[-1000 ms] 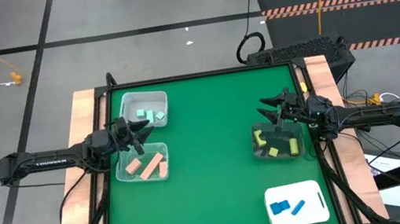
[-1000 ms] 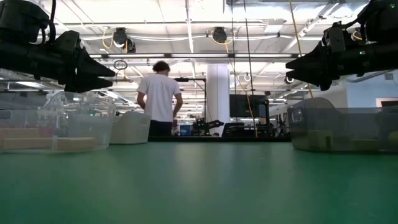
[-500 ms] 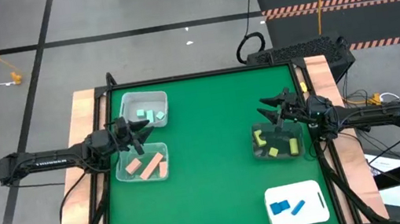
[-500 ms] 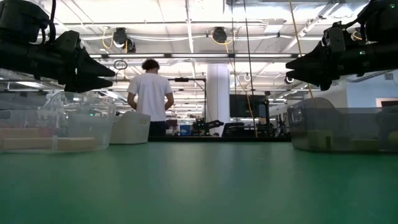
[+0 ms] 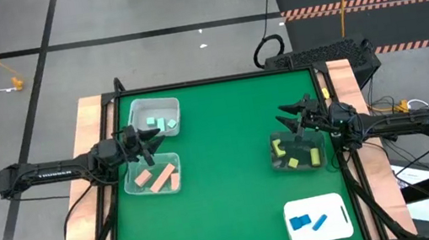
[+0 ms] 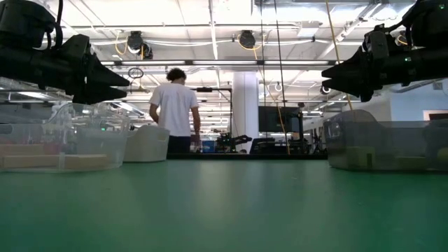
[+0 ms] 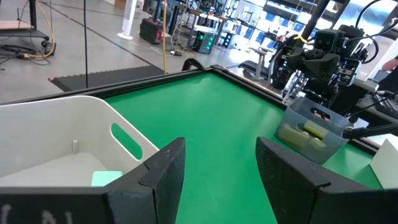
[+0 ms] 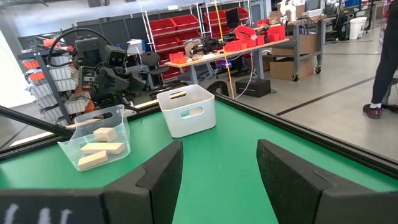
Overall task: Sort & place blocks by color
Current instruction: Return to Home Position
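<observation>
Clear bins (image 6: 105,136) blur their blocks (image 6: 42,162) at table level; left pincer (image 7: 221,149) and right pincer (image 8: 219,149) hang released.

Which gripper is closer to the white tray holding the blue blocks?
Right. The right gripper hovers by the yellow-block bin, on the same side as the white tray; the left gripper is at the opposite side of the table, much farther away.

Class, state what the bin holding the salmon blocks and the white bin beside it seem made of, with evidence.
Clear bin: likely glossy transparent plastic; salmon blocks show through its walls. White bin: probably opaque matte plastic, with a moulded handle slot.
</observation>
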Robot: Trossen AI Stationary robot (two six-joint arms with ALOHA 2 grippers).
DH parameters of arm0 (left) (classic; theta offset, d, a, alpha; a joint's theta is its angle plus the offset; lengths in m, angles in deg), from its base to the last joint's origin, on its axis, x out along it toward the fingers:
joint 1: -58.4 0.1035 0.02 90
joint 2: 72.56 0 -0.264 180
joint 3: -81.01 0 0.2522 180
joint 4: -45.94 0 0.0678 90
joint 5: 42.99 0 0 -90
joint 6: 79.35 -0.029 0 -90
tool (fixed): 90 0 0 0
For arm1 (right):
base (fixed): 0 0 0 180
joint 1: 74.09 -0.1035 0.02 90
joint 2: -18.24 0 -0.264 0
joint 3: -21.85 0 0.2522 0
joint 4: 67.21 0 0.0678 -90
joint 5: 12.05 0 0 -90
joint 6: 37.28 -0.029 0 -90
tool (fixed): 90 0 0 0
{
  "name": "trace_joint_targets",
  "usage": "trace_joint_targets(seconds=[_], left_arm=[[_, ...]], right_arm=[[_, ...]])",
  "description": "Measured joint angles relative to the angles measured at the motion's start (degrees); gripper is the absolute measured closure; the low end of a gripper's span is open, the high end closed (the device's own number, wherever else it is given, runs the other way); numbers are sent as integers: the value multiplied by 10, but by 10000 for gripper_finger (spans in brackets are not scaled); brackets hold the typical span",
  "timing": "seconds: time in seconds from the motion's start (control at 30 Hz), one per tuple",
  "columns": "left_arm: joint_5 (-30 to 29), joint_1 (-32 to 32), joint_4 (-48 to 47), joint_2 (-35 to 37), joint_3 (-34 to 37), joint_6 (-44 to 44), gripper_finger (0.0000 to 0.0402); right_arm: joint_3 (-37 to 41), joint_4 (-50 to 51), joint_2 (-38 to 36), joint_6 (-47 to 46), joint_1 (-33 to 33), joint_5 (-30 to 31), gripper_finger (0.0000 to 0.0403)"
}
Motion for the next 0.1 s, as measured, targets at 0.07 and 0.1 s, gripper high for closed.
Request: trace_joint_targets(seconds=[0.07, 0.1], left_arm=[[0, 0, 0, 0, 0, 0, 204], [0, 0, 0, 0, 0, 0, 204]], right_arm=[[0, 0, 0, 0, 0, 0, 206], [0, 0, 0, 0, 0, 0, 206]])
